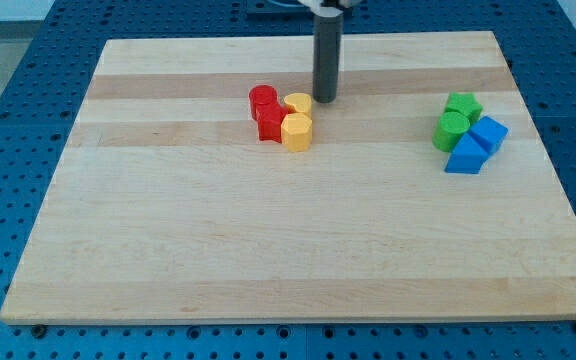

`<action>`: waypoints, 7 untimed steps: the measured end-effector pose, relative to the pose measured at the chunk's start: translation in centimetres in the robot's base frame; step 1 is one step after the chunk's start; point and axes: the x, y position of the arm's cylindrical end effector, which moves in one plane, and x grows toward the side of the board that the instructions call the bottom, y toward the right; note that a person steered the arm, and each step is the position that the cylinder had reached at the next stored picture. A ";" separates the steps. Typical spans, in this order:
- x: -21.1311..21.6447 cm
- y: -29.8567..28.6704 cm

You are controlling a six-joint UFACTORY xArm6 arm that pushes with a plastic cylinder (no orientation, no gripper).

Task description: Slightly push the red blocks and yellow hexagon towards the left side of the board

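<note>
A red cylinder (pixel 263 98) and a second red block (pixel 271 122) of unclear shape sit together above the board's middle. A yellow hexagon (pixel 296 131) touches the lower red block on its right. A yellow heart-shaped block (pixel 298 103) lies just above the hexagon, beside the red cylinder. My tip (pixel 325 99) stands on the board just right of the yellow heart, close to it or touching it, up and to the right of the hexagon.
At the view's right sit a green star-like block (pixel 463 105), a green cylinder (pixel 451 130), a blue cube-like block (pixel 488 133) and a blue triangular block (pixel 466 156), bunched together. The wooden board (pixel 268 250) lies on a blue perforated table.
</note>
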 end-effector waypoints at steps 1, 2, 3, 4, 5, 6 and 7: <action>-1.7 -2.2; -5.8 -3.4; -6.0 -6.4; -3.5 -6.9; -0.7 -6.9; -0.2 -6.9; -1.0 -6.8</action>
